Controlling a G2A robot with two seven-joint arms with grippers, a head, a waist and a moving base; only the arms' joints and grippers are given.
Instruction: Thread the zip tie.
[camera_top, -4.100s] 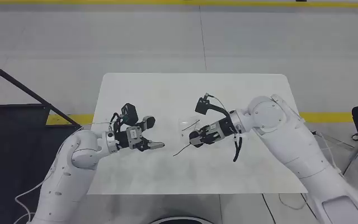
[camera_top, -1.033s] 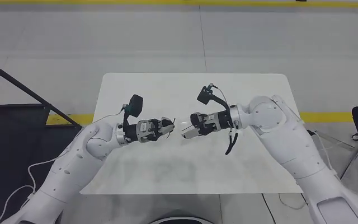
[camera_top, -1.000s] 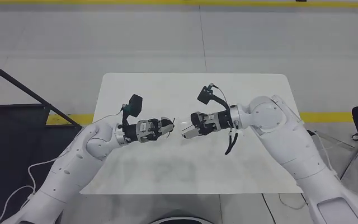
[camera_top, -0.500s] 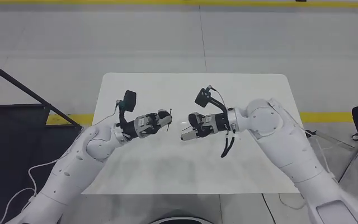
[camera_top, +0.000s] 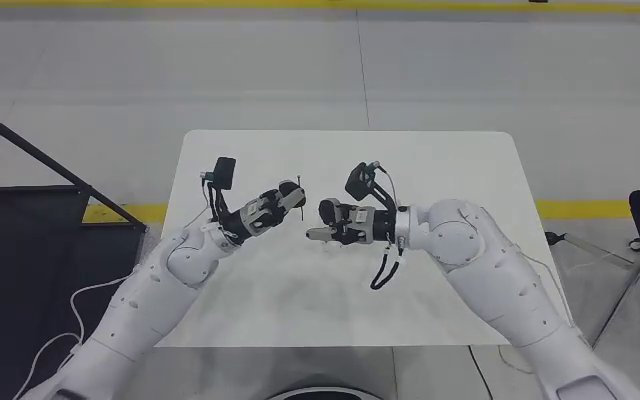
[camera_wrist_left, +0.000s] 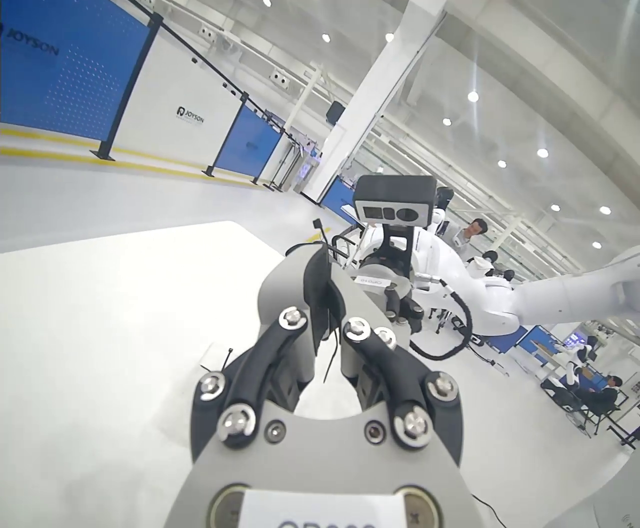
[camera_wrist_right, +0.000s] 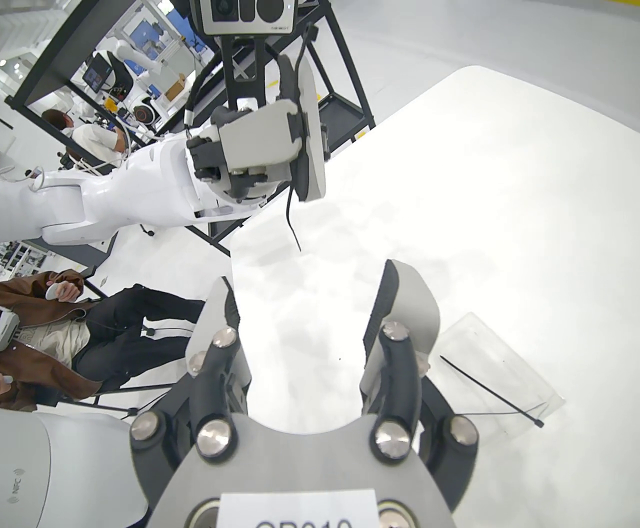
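Left pincer (camera_wrist_left: 325, 265) clamped shut on the zip tie (camera_wrist_left: 317, 226): head sticks out one side of its fingers, loose tail out the other, hanging down. Right one is wide open, empty, facing the left, near but apart. Risk: thin tail flexes and right jaws close on air, or a tug pivots the tie in the grip. Spare tie (camera_wrist_right: 487, 388) on clear sheet (camera_wrist_right: 500, 355) beside right pincer.

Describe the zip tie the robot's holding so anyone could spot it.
Above the white table, find the left gripper. It is shut on a thin black zip tie held in the air; the other zip tie lies on a clear sheet.
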